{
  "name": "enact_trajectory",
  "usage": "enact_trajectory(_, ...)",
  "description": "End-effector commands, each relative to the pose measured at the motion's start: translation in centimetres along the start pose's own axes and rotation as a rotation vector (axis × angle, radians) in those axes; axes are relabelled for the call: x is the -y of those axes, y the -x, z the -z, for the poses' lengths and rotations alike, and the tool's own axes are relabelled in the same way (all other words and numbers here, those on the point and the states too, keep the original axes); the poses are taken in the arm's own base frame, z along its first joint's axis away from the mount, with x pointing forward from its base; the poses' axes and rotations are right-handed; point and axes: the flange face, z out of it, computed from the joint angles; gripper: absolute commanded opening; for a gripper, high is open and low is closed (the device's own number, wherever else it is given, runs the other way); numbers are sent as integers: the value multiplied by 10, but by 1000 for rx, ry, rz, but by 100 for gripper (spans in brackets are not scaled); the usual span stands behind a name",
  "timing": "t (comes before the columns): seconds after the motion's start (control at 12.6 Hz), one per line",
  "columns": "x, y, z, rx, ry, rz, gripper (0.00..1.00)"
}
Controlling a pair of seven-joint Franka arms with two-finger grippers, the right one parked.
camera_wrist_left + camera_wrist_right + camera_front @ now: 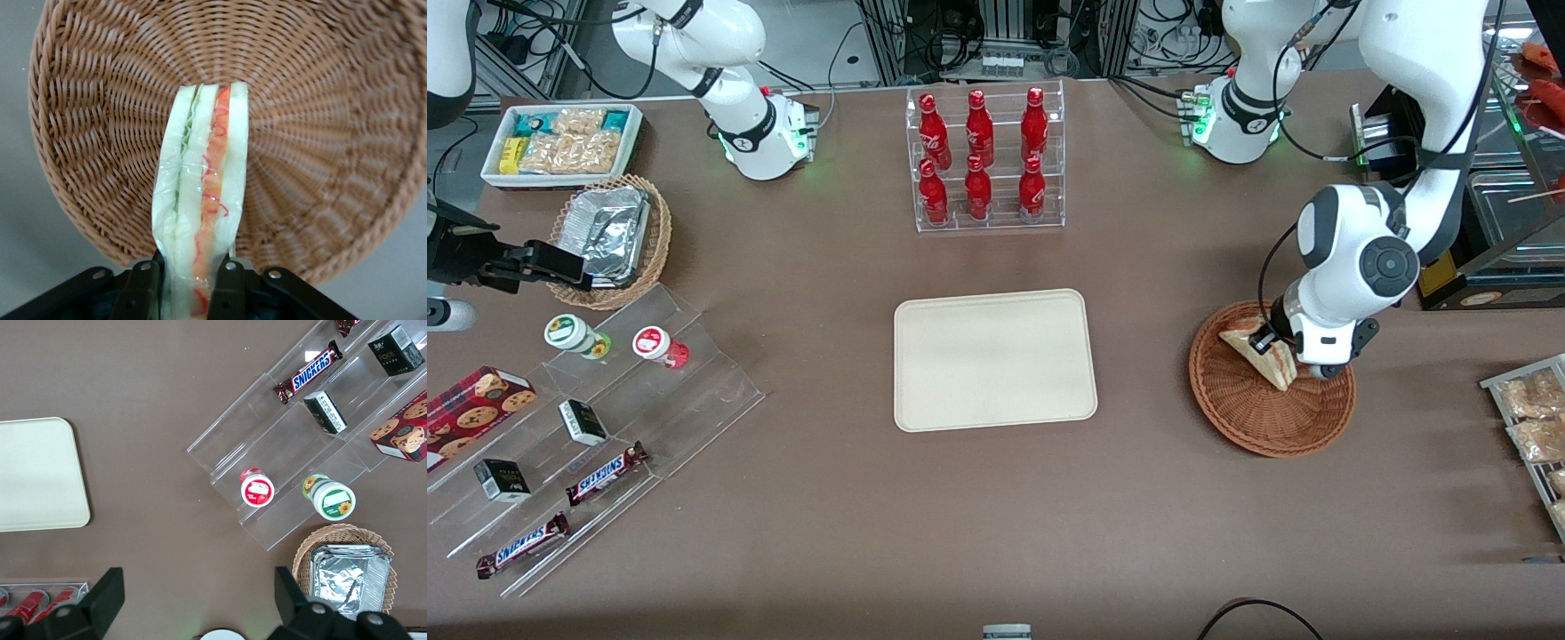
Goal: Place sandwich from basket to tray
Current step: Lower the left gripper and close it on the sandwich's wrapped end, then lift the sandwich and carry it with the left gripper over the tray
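**Ana:** While the tray [994, 360] sits bare on the counter [996, 516], well off from the end effector [1282, 354] toward the parked arm's end, why is nothing on it yet?

**Ben:** Because the carry hasn't started, I'd say. The sandwich [1258, 353] is over the basket [1267, 413], pinched by the end effector, which is closed narrowly on the wedge's thick end. In the wrist view the two fingers [141, 287] press the bread from both sides, with the cut edge and its green and red filling running straight out from the end effector.

**Ana:** Why grip across the slices like that?

**Ben:** Probably so the layers get squeezed together rather than sheared apart. The clear wrap looks slick, so a squeeze on the flat faces seems the safer hold.

**Ana:** Is it lifted clear of the wicker?

**Ben:** Hard to say. From the front, the wrist housing covers part of the sandwich and the basket's nearest rim, and I can't tell whether the tip touches the weave. The wrist view cuts off the fingertips' grip line and the sandwich's gripped end.

**Ana:** And the fingers themselves from the front?

**Ben:** Mostly hidden under the arm's last link.
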Motion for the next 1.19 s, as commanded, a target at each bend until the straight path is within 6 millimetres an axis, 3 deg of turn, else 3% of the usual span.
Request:
enact_trajectory(0.0,-23,24,24,-7,-11,-70,0)
enact_trajectory(0.4,-74,68,48,-27,-81,-333,0)
enact_trajectory(0.79,-141,142,34,-11,-79,-478,0)
enact_trajectory(1.11,-195,187,21,18,-110,-573,0)
